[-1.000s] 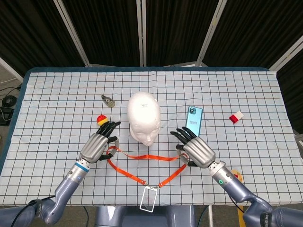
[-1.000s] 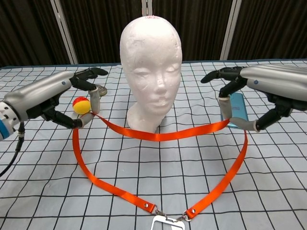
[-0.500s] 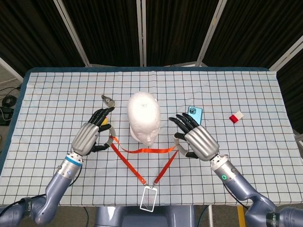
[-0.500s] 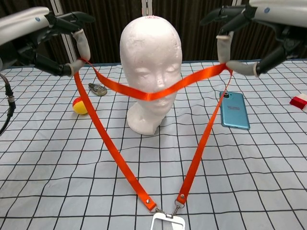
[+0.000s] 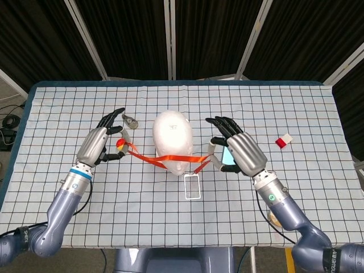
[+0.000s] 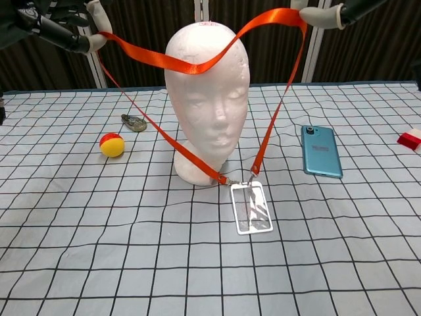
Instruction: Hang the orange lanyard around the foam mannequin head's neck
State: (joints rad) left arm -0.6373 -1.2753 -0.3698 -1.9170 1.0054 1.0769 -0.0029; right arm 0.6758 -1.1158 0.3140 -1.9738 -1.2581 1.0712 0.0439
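The white foam mannequin head (image 5: 173, 140) (image 6: 209, 99) stands upright mid-table, facing me. My left hand (image 5: 101, 143) (image 6: 59, 23) and right hand (image 5: 239, 152) (image 6: 335, 12) each pinch the orange lanyard (image 5: 170, 160) (image 6: 197, 64) and hold it spread wide, raised to forehead height in front of the face. Its two straps run down to the clear badge holder (image 5: 193, 187) (image 6: 253, 207), which hangs just before the neck base. In the chest view both hands sit at the top edge, partly cut off.
A red and yellow ball (image 6: 112, 144) and a metal key ring (image 5: 130, 121) (image 6: 133, 122) lie left of the head. A teal phone (image 6: 321, 151) lies to its right, with a red and white block (image 5: 284, 140) (image 6: 410, 139) further right. Black curtains back the checked tablecloth (image 5: 68, 187).
Both hands have risen and moved back toward the head, lifting the lanyard from chin height to forehead height. The badge holder left the table's front edge and now hangs near the neck.
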